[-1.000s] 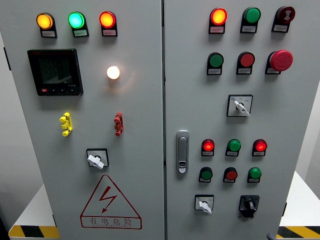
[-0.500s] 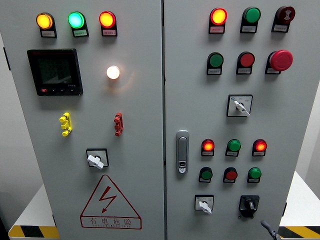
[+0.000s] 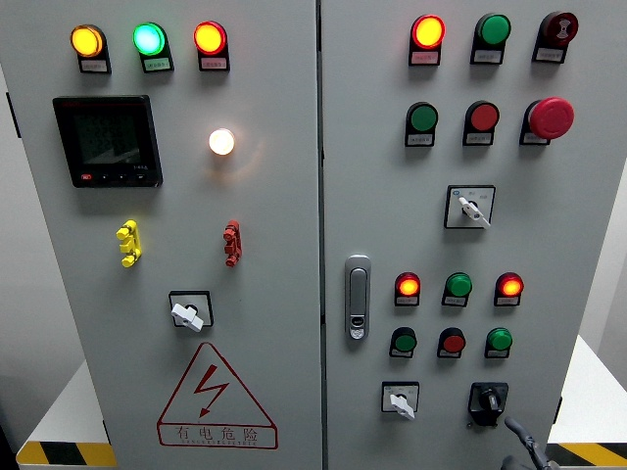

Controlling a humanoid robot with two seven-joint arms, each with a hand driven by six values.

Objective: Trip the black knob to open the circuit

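On the left door of the grey cabinet (image 3: 274, 294), far to the left of the black knob (image 3: 488, 400), three round lamps glow at the top: orange (image 3: 86, 40), green (image 3: 149, 38) and red-orange (image 3: 210, 37). Below them sits a dark display meter (image 3: 108, 141), and a white lamp (image 3: 221, 142) shines beside it. Lower on this door are a yellow part (image 3: 127, 243), a red part (image 3: 231, 243), a white-handled selector switch (image 3: 188, 312) and a red triangle warning sign (image 3: 216, 397).

Left of the knob and higher, on the right door, stands a silver door handle (image 3: 358, 297). Just left of the knob, at the same height, is another white-handled switch (image 3: 400, 399). The black knob itself sits in the lowest row of the right door, near the bottom edge of the view, under two rows of small red and green buttons. High above it is a red mushroom button (image 3: 551, 117).

Just below and to the right of the knob, the right hand (image 3: 521, 446) comes into view at the bottom edge. Only a dark finger and a small part of the hand show, close to the knob but not touching it, so I cannot tell if the hand is wide or narrow.
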